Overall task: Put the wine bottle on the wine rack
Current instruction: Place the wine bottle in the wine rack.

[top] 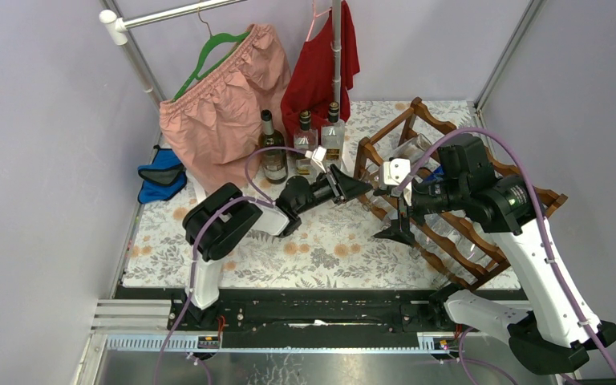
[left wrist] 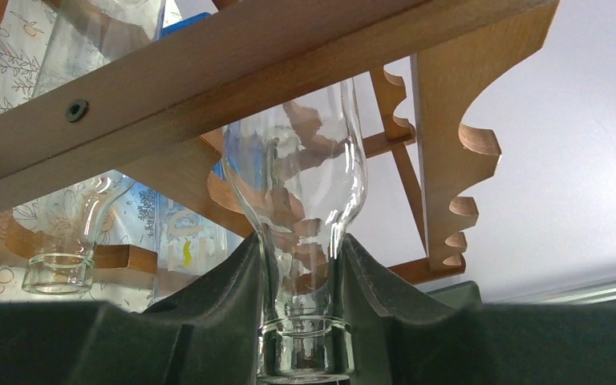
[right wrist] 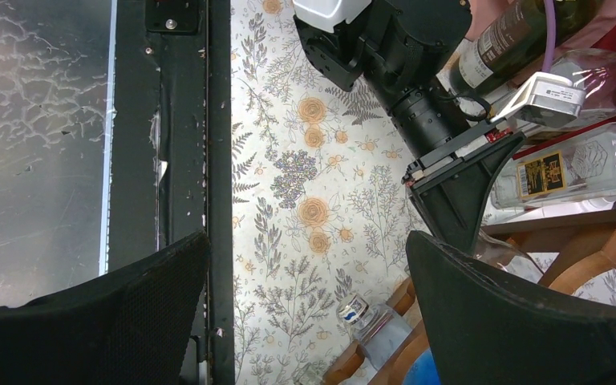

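Black left pincer (left wrist: 301, 249) is clamped on the neck of the clear glass wine bottle (left wrist: 297, 172), fingers (left wrist: 208, 313) pinching just above the lip ring. My read: a neck grip leaves the wide body free to slide into the reddish-brown wooden wine rack (left wrist: 208, 76) without the pincer fouling the rails.

Bottle body is already inside the rack frame, passing under a flat cross rail, with the scalloped rail beside it. Can't tell whether it's seated in a scallop or hanging off the grip. Call it the insertion step, release not yet done.

Second clear glass bottle (left wrist: 56, 233) lies in the rack next to it, so that slot is taken.

Right pincer (right wrist: 309, 249) is spread fully wide and holds nothing. It hangs over the floral-print surface (right wrist: 305, 160) at the rack's near edge, close to the left pincer. Probably parked there to steady the rack or the bottle if needed.

Three labelled bottles (top: 305, 140) stand upright just beside the rack's far end.

Risk: bottle shoulder snagging the cross rail.
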Motion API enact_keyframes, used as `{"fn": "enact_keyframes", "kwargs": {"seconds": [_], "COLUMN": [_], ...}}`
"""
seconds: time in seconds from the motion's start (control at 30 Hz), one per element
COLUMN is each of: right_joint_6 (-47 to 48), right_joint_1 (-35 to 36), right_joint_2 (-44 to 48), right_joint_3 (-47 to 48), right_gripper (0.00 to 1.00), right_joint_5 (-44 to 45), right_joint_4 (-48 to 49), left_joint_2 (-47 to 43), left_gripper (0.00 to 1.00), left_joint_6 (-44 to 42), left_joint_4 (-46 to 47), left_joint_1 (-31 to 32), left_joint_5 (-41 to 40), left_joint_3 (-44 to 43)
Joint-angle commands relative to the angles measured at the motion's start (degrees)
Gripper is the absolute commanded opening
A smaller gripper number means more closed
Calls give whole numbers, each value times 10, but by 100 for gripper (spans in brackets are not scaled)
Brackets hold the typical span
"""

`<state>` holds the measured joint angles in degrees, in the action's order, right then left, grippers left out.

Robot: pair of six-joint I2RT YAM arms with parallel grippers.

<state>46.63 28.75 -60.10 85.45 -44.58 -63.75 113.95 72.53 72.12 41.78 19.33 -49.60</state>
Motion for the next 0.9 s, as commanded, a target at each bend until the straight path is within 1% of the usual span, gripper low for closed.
{"fn": "enact_keyframes", "kwargs": {"seconds": [0.0,0.87], "right_joint_6": [-6,-4], "right_joint_1": [-5,-6], "right_joint_2": [7,13], "right_joint_3": [1,-13], "right_gripper": [100,100], "right_joint_5": [-13,-16], "right_joint_4": [12,17], "left_joint_2": [-2,7], "left_gripper": [0,0], "left_joint_6": [-18,-17], "left_joint_4": [37,17], "left_joint_1": [5,38], "left_joint_5": [-43,-139], "left_joint_3": [-22,-48]}}
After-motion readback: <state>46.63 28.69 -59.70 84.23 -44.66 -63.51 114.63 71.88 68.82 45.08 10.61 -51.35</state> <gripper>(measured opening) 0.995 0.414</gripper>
